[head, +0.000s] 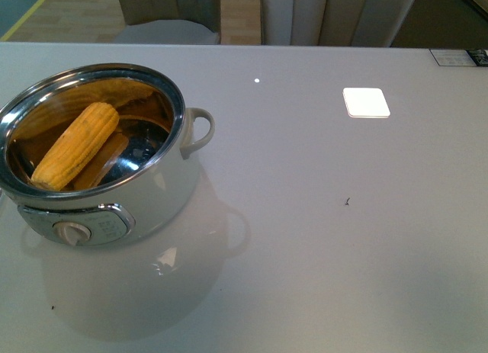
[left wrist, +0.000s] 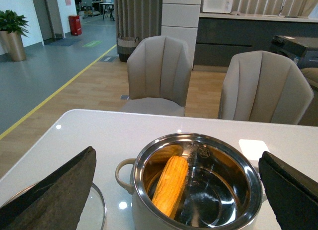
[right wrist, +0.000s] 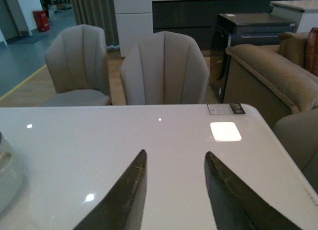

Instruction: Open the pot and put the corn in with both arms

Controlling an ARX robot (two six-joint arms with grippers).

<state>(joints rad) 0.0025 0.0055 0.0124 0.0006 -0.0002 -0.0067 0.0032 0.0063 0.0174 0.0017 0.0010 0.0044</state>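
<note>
Though neither arm shows in the front view, each wrist camera catches its own fingers. At the lower corners of the left wrist view, the left gripper has its dark fingers spread wide, released, with nothing between them but the pot beyond. In the lower middle of the right wrist view, the right gripper likewise has its fingers parted and empty over bare counter.

Framed by the left fingers, the pot stands open, its steel rim uncovered. The corn lies inside, leaning slantwise against the shiny inner wall with one end down on the bowl's floor, probably because the cob is about as long as the bowl is wide and cannot lie flat. In the front view the pot sits at the left, dial facing the camera, and the corn runs from the lower left toward the upper middle of the bowl. At the lower left of the left wrist view a curved glass edge rests on the counter beside the pot; it may be the lid, set aside to free the opening. The task looks essentially done.

The counter is glossy pale grey, with a bright square patch of light at upper right. Beyond it stand beige chairs, wood flooring and dark cabinets.
</note>
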